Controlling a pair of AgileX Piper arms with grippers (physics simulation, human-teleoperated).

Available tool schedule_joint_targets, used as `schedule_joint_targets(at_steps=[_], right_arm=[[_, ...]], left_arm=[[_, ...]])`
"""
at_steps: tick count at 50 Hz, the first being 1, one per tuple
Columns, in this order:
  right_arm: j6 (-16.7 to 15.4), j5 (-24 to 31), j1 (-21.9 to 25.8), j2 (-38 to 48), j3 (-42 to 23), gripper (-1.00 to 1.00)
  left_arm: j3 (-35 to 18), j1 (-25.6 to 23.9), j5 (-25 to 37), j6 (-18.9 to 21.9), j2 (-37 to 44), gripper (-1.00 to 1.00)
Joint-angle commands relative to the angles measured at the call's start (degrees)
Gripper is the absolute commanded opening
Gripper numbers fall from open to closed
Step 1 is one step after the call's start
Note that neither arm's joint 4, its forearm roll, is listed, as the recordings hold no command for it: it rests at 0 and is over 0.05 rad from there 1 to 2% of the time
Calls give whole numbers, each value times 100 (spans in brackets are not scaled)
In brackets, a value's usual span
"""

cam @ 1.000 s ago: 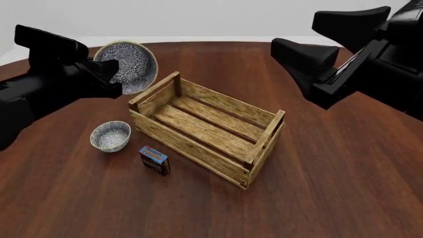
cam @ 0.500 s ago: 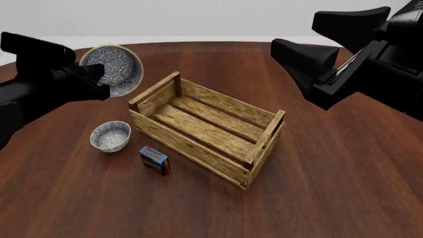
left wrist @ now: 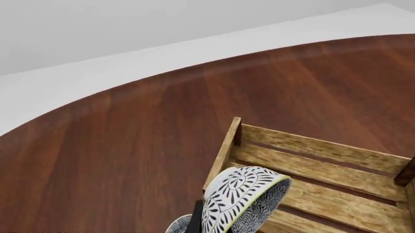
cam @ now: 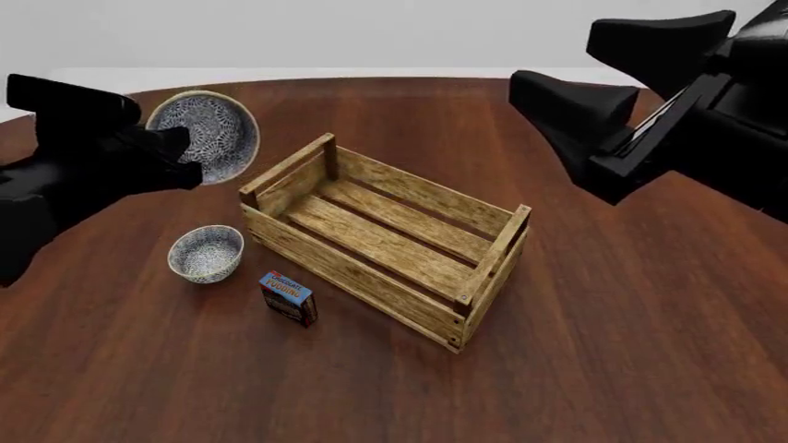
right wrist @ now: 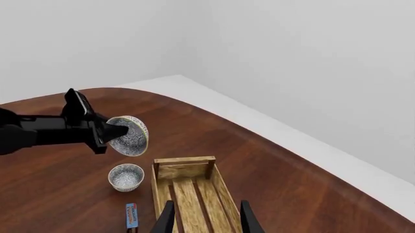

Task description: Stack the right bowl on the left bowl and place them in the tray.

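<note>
My left gripper [cam: 183,152] is shut on the rim of a large patterned bowl [cam: 205,136] and holds it tilted in the air, left of the tray and above a small patterned bowl [cam: 206,253] that stands on the table. The tray [cam: 369,277], a light-brown wooden crate, stands mid-table with nothing in it. In the left wrist view the held bowl [left wrist: 243,199] hangs by the tray's corner [left wrist: 228,145]. My right gripper [right wrist: 206,221] is open, empty and raised high at the right. Its view shows the held bowl [right wrist: 131,136], the small bowl [right wrist: 126,176] and the tray [right wrist: 159,187].
A small blue-and-red box [cam: 288,297] stands on the table by the tray's near left side, just right of the small bowl; it also shows in the right wrist view [right wrist: 131,216]. The round brown table's far edge [cam: 407,81] lies behind the tray.
My left gripper has carried the large bowl to the left, away from the tray's corner. The right arm has barely moved.
</note>
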Motion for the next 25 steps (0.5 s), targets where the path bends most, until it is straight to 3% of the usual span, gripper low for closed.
schedule_joint_targets(at_steps=[1, 14, 25], right_arm=[[6, -3, -2, 5, 0, 100], [13, -23, 6, 20, 7, 100], [12, -42, 6, 59, 5, 100]], left_arm=[[-38, -6, 63, 75, 68, -100], [59, 456, -92, -53, 393, -100], [124, 640, -170, -495, 698, -100]])
